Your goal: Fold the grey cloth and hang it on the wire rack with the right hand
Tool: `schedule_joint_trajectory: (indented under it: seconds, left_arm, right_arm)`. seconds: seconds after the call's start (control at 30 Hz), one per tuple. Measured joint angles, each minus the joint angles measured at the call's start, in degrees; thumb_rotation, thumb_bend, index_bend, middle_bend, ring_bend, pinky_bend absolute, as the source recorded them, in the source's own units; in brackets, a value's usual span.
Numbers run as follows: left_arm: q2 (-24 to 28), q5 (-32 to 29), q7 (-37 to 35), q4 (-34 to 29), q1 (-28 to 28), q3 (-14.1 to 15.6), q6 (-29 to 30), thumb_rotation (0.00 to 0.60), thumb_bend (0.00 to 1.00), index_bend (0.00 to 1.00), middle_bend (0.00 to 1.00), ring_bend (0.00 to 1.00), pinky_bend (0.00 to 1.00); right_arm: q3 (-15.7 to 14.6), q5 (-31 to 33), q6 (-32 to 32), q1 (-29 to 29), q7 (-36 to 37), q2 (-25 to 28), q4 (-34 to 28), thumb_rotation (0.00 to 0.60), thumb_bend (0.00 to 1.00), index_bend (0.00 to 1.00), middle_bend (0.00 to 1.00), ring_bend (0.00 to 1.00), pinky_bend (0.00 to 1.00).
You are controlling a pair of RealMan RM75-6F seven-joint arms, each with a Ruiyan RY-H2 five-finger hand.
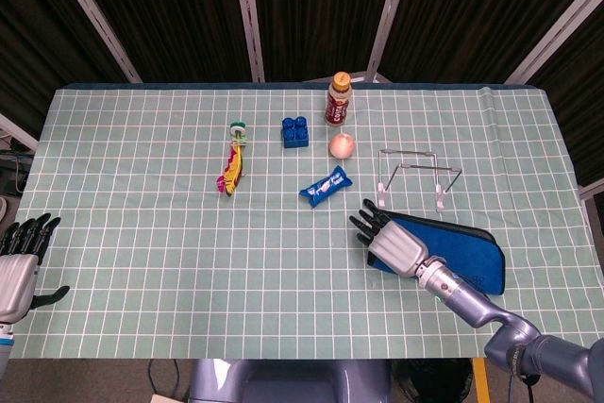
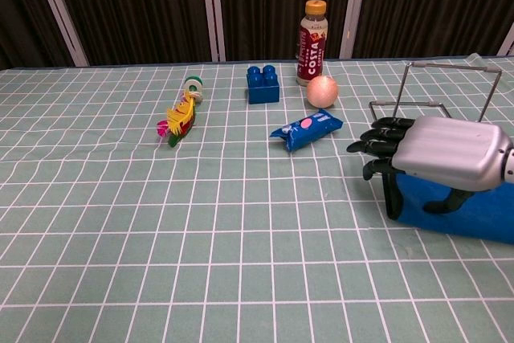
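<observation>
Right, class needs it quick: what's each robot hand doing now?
Left robot hand: open, holding nothing.
Right robot hand: open, over the cloth, gripping nothing.

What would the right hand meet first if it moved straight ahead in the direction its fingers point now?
Probably the blue snack packet. The right hand lies over the left end of the cloth, with its fingers pointing up-left across the table. The packet lies nearest along that line, though the hand may pass just beside it.

Cloth [image 1: 462,250] before wire rack [image 1: 418,173], robot hand [image 1: 389,238] over its left end
</observation>
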Motion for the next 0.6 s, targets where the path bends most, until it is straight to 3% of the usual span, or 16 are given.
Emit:
schedule_joint_trajectory:
  seconds: [0.6]
  left_arm:
    - [-0.12,-0.3,-0.2,0.17,-0.21,0.1,-0.23,0.6,0.0,0.0,0.0,0.0,0.0]
  right_arm:
    - [-1.27,1.32,-0.78,1.06,-3.22,-1.66,1.16,0.6,0.14,0.26,0.01,0.0,0.0]
